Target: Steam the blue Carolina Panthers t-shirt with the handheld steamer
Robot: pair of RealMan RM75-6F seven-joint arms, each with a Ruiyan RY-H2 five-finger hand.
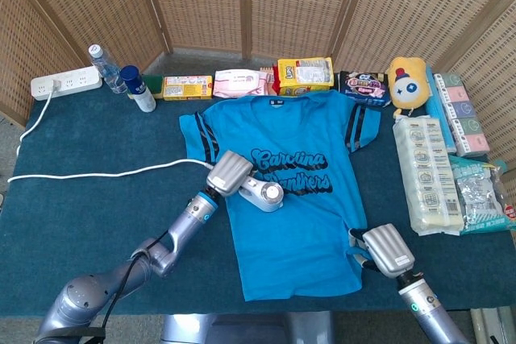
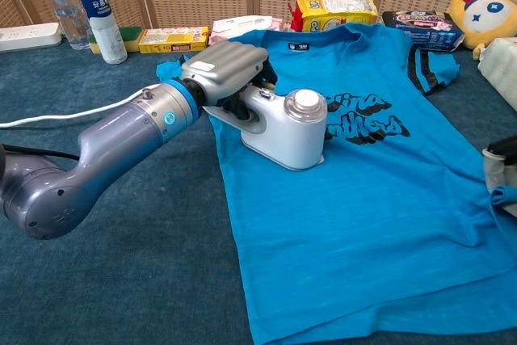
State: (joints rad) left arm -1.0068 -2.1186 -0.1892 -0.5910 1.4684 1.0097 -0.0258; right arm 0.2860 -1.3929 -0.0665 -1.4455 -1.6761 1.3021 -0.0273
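Flat on the green tabletop (image 1: 97,215) lies the blue Carolina Panthers t-shirt (image 1: 302,231), collar toward the wicker screen, lettering facing up. On its left half, just beside the black lettering, sits the white handheld steamer (image 2: 287,131), its base touching the cloth. The left hand (image 2: 226,70) grips the steamer's handle, fingers wrapped around it. A white cord (image 1: 89,173) trails from that side across the tabletop toward the power strip (image 1: 64,83) at the far left corner. At the shirt's lower right hem, the right hand (image 1: 389,250) holds the fabric's edge between its fingers. Snack packets and a yellow plush toy (image 1: 406,80) line the far edge.
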